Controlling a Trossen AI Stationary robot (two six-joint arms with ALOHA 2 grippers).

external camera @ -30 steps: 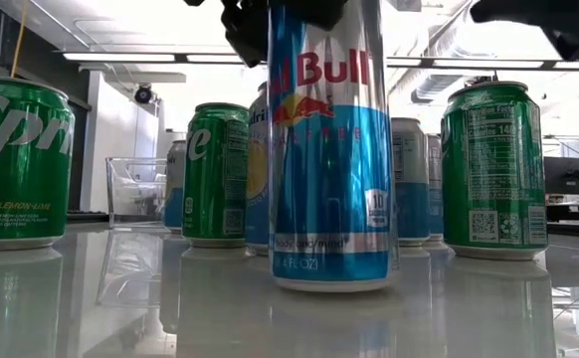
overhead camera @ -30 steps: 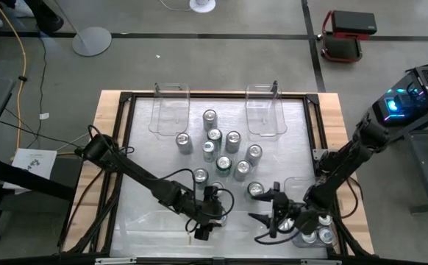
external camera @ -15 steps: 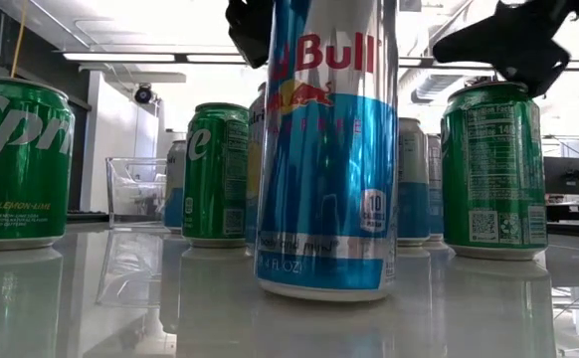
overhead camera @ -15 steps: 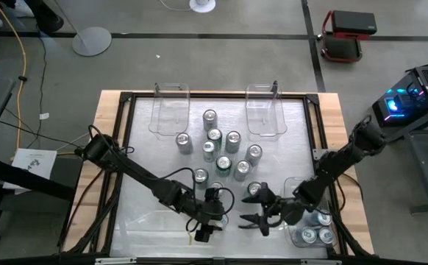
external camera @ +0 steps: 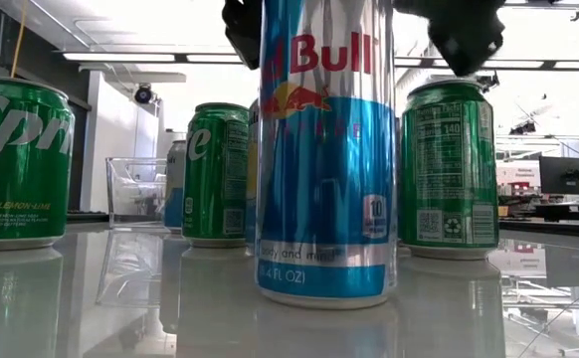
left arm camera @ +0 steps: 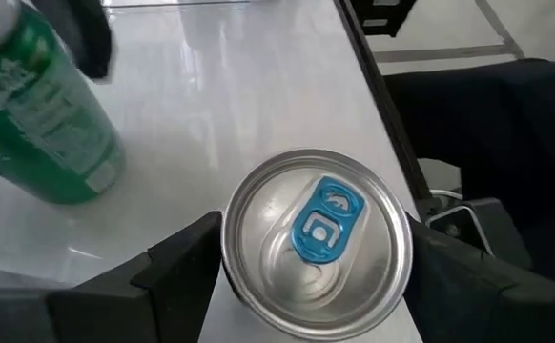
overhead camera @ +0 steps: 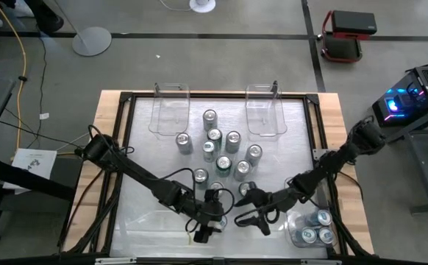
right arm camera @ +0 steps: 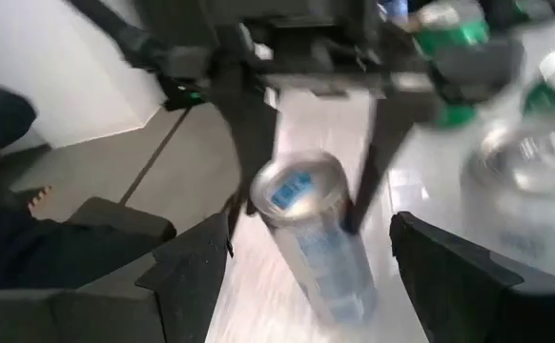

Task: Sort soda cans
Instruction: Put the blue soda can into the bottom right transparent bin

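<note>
While the left gripper (overhead camera: 215,208) straddles the blue can (overhead camera: 219,216) near the table's (overhead camera: 144,147) front edge, fingers spread, the right gripper (overhead camera: 249,208), also spread, hovers just beside it, other cans (overhead camera: 221,151) clustered behind.

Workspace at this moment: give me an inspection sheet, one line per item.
Surface: glossy white table in a black frame.
Job's things: blue can standing between the left gripper's fingers; green can behind it; cluster of cans mid-table; three cans in the near-right bin.
Clutter: two empty clear bins at the far edge.
Grippers: left gripper around the blue can, whether clamped unclear; right gripper open, beside it.
Cables: yellow cord on the floor.
Surroundings: red cart, round stand base.
</note>
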